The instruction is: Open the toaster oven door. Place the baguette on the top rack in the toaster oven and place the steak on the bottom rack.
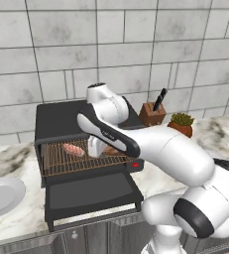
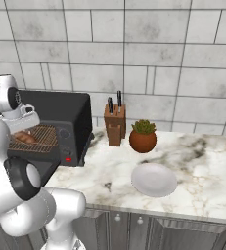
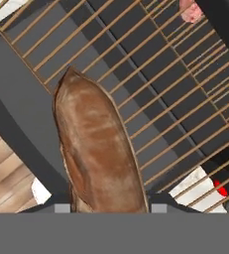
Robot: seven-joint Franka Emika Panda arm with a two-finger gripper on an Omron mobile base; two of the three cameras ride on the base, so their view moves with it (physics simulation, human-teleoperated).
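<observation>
Arm stretched forward, tool (image 1: pixel 97 147) seemingly clamped

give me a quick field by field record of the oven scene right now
toaster oven door: open, folded down flat
toaster oven: rack pulled out over the door
steak: lying on the pulled-out rack, left part
baguette: over the same rack, to the right of the steak, between the jaws
gripper: down at the rack, shut on the baguette
plates: one left of the oven, one on the right counter

One baguette (image 3: pixel 98 149), one steak (image 1: pixel 73 148), two plates (image 2: pixel 154 179).
</observation>
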